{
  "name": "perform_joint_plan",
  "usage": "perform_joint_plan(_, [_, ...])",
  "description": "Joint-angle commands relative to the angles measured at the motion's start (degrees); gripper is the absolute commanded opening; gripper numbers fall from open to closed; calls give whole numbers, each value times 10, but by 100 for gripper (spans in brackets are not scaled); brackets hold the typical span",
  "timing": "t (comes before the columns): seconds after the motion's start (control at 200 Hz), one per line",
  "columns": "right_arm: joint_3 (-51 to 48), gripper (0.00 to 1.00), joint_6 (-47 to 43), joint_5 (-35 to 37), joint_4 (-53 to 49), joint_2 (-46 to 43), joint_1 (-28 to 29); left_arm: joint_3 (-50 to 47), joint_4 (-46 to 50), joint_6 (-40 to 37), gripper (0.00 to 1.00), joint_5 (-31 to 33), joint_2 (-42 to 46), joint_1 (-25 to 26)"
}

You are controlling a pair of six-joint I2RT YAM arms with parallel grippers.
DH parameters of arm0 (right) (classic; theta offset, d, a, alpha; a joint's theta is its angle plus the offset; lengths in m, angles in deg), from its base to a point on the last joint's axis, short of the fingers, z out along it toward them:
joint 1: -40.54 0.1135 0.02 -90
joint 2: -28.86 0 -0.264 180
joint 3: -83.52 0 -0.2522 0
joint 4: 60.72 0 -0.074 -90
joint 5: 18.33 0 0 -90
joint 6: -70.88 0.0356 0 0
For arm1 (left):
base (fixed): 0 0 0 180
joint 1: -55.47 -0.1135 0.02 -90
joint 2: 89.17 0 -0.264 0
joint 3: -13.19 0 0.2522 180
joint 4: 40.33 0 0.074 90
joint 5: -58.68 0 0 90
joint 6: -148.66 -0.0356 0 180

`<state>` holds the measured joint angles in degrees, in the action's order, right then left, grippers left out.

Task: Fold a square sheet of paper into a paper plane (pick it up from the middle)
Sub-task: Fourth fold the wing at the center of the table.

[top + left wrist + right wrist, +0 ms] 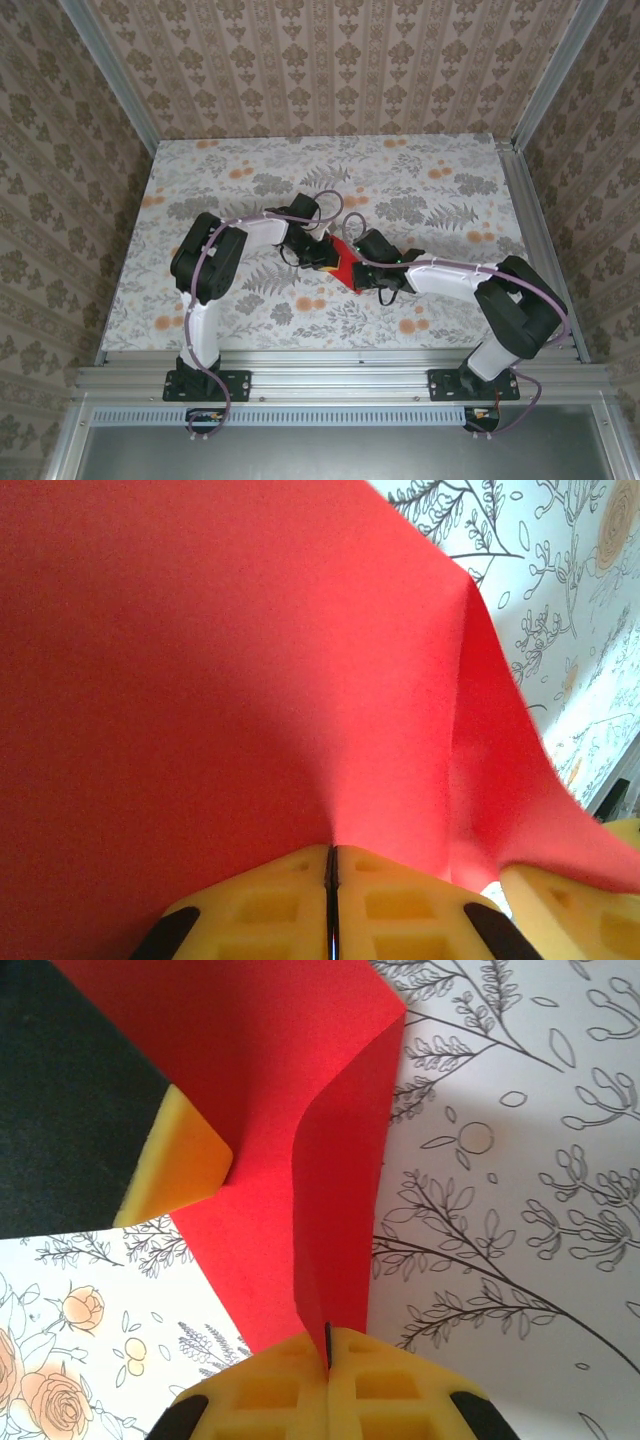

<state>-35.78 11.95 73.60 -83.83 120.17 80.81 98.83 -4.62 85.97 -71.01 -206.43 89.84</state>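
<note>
Square sheet of paper, bright red, mid-table, pinched between both tools. Near edge: two arm bases on a metal rail, left arm and right arm both bent inward toward centre. Right tool comes in from the right, left tool from the left and a bit farther, with the paper between them.

Right wrist view: right tool closed, yellow fingers clamped on a folded edge of the sheet. A crease runs up from the jaws to a pointed corner at top. Left tool's yellow pad sits against the sheet at left.

Left wrist view: left tool closed on the sheet, paper bulging away from the pinch. Right tool's yellow finger at lower right, at the red edge.

Sheet not flat, bent into a ridge. Can't tell if any edge touches the table. Floral table top runs on beyond; patterned walls at the far end.
</note>
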Motion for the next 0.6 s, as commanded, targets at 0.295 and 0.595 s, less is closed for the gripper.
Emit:
perform_joint_plan(0.295, [33,5,-16,20,-19,39,20,-30,16,-7,9,32,7,-7])
perform_joint_plan(0.595, [36,5,-19,22,-19,50,21,-32,15,-8,9,16,7,-9])
